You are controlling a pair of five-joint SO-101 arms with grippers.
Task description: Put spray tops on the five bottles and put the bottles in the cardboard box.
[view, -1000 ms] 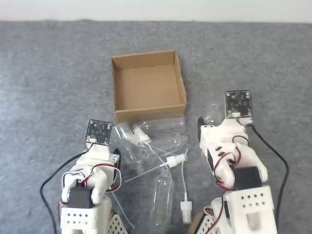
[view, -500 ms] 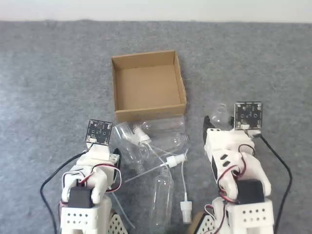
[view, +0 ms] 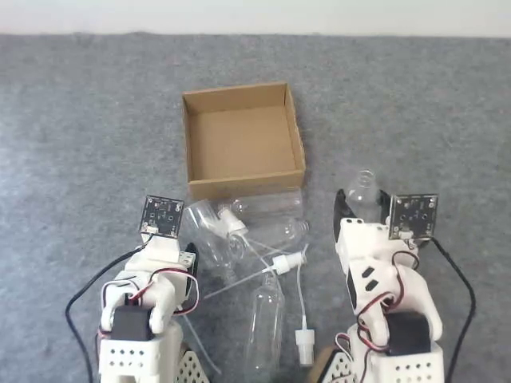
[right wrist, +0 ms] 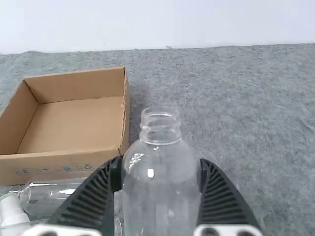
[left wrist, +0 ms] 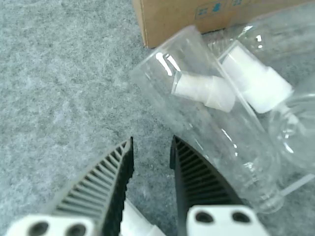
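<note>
Our right pincer [right wrist: 160, 169] is grasping a clear bottle [right wrist: 158, 129] by its body, with a jaw pressing on each side. The bottle's neck is pointing away from the wrist and wearing no top. We are holding it out over the carpet [view: 80, 120], off the near right corner of the box [view: 247, 182] and apart from it (we cannot tell whether its base is touching the carpet). The box is sitting open.

Our left pincer [left wrist: 151, 142] is released, its jaws standing a little apart with nothing between them. It is hanging low over the carpet just beside a lying bottle [left wrist: 206, 118]. Two white tops [left wrist: 204, 92] are showing through or against that clear plastic.

From above, we are seeing a heap [view: 247, 223] of clear bottles lying between the arms, against the box's front wall. A lone bottle [view: 266, 319] is lying nearer our bases. Loose tops [view: 289, 261] are trailing thin tubes around it.
</note>
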